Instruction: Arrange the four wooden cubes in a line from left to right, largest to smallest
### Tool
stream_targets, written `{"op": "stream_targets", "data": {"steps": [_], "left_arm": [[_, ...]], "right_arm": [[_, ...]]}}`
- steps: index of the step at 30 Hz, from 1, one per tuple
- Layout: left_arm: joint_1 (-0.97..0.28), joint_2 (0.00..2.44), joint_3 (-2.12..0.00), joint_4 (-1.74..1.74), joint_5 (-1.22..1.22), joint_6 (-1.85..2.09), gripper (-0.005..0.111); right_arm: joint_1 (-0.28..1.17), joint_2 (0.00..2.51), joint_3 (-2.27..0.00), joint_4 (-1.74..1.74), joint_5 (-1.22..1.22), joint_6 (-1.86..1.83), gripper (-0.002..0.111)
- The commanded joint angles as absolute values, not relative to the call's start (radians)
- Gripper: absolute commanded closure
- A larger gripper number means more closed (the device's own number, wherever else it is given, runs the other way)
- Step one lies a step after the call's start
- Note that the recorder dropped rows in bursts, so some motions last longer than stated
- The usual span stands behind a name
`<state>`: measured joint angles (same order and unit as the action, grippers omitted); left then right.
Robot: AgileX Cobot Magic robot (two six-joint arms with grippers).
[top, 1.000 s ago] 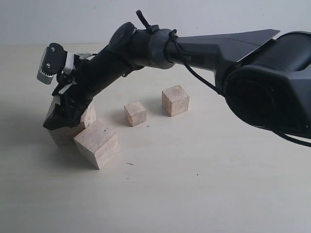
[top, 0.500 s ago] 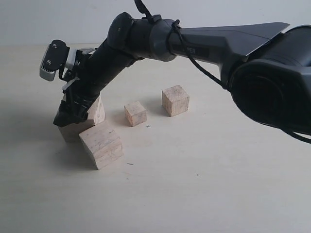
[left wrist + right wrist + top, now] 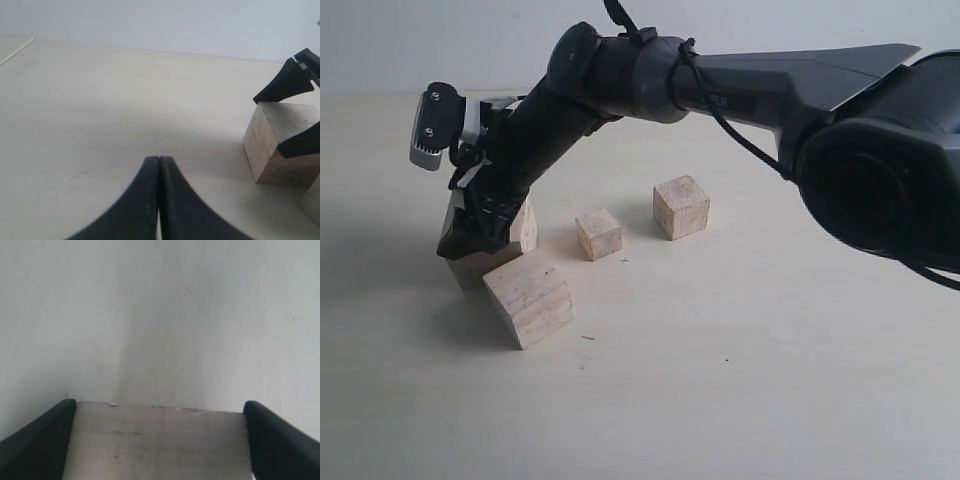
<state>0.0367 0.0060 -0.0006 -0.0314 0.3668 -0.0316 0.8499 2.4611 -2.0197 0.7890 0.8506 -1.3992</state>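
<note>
My right gripper [image 3: 480,236] reaches across to the left and is shut on a big wooden cube [image 3: 470,266], which is tilted and partly hidden by the fingers. In the right wrist view that cube [image 3: 159,442] fills the gap between both fingers [image 3: 35,440]. A second big cube [image 3: 528,298] lies right in front of it, touching or nearly touching. The smallest cube [image 3: 598,234] and a medium cube [image 3: 681,207] stand further right. My left gripper [image 3: 159,165] is shut on nothing, well above the table, looking at the held cube [image 3: 277,145].
The pale tabletop [image 3: 740,360] stretches open to the front and right of the cubes. The right arm's dark links [image 3: 740,90] span the upper scene above the small and medium cubes. A pale wall stands behind the table.
The right gripper and its held cube have shifted a little to the right, toward the front cube. That front cube turned slightly. The other two cubes stayed put.
</note>
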Motion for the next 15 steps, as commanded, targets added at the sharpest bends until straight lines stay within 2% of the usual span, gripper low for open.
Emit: {"op": "stream_targets", "data": {"steps": [1,13,15], "left_arm": [[0.03,0.0,0.0,-0.037,0.355,-0.028,0.107],[0.03,0.0,0.0,-0.037,0.355,-0.028,0.107],[0.03,0.0,0.0,-0.037,0.355,-0.028,0.107]], "right_arm": [[0.817,2.473,-2.012,0.702,0.843,-1.429,0.108],[0.815,2.473,-2.012,0.739,0.845,-1.431,0.108],[0.815,2.473,-2.012,0.741,0.845,-1.431,0.103]]}}
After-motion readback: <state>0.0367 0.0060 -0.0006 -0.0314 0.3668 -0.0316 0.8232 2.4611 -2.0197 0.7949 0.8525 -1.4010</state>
